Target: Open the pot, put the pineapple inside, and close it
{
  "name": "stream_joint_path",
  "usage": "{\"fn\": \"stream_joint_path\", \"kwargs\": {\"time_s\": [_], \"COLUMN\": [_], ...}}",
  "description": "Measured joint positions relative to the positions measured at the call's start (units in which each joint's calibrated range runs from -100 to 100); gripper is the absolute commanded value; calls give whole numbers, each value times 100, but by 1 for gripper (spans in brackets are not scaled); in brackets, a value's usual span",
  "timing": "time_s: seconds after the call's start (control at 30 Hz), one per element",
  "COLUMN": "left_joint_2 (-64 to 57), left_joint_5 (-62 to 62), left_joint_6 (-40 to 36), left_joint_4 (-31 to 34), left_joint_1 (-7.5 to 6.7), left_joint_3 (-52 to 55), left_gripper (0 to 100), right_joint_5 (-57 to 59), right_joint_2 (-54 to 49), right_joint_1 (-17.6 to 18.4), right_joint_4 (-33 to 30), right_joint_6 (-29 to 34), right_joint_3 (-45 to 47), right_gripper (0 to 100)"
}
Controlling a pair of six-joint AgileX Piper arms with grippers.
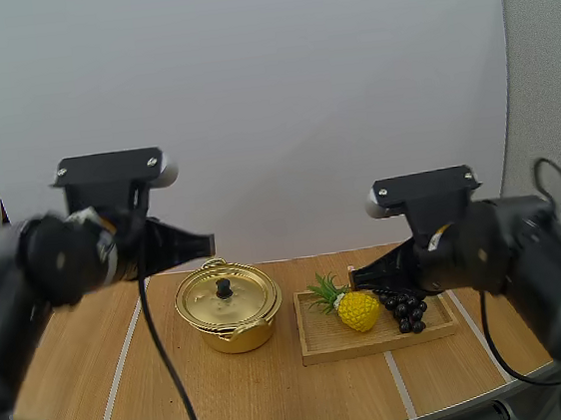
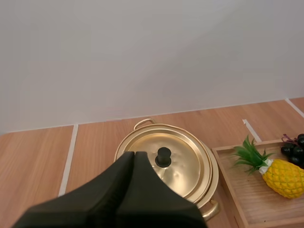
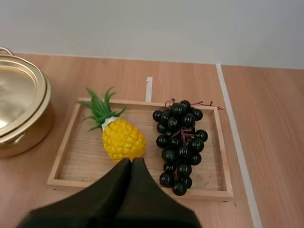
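A gold pot (image 1: 229, 308) stands on the table with its lid (image 2: 167, 160) on, a black knob (image 2: 163, 156) at the lid's middle. To its right a yellow pineapple (image 1: 354, 308) with green leaves lies on a wooden tray (image 1: 324, 341). My left gripper (image 1: 207, 244) hovers shut above the pot's left side, its tips (image 2: 134, 155) just short of the knob. My right gripper (image 1: 356, 280) hangs shut above the tray, and its tips (image 3: 131, 161) are over the pineapple (image 3: 123, 138).
A bunch of dark grapes (image 3: 180, 142) lies on the tray's right half beside the pineapple. White tape lines (image 1: 120, 370) cross the wooden table. Bare table lies left of the pot and in front of the tray.
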Motion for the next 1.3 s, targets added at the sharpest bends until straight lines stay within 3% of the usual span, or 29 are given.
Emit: {"fn": "stream_joint_path", "kwargs": {"time_s": [0.3,0.37,0.4,0.5,0.7,0.77,1.17,1.3], "left_joint_2": [1611,1770,1813,1926,1977,1977,2273,2862], "left_joint_5": [-89,-128,-129,-149,-257,-257,17,412], "left_joint_6": [0,0,0,0,51,158,1532,2334], "left_joint_4": [0,0,0,0,0,10,-7,-402], "left_joint_1": [0,0,0,0,0,0,0,0], "left_joint_3": [-538,-552,-552,-576,-580,-580,-670,-970], "left_gripper": [0,6,11,33,100,100,100,100], "right_joint_5": [-214,-265,-287,-300,-319,-319,-319,-319], "right_joint_2": [1385,1456,1467,1467,1467,1467,1467,1467], "right_joint_1": [0,0,0,0,0,0,0,0], "right_joint_4": [9,13,22,34,46,56,67,114], "right_joint_6": [-221,-221,-221,-221,-224,-224,-224,-224], "right_joint_3": [-421,-504,-518,-529,-529,-529,-529,-529], "right_gripper": [0,0,1,24,81,100,100,100]}}
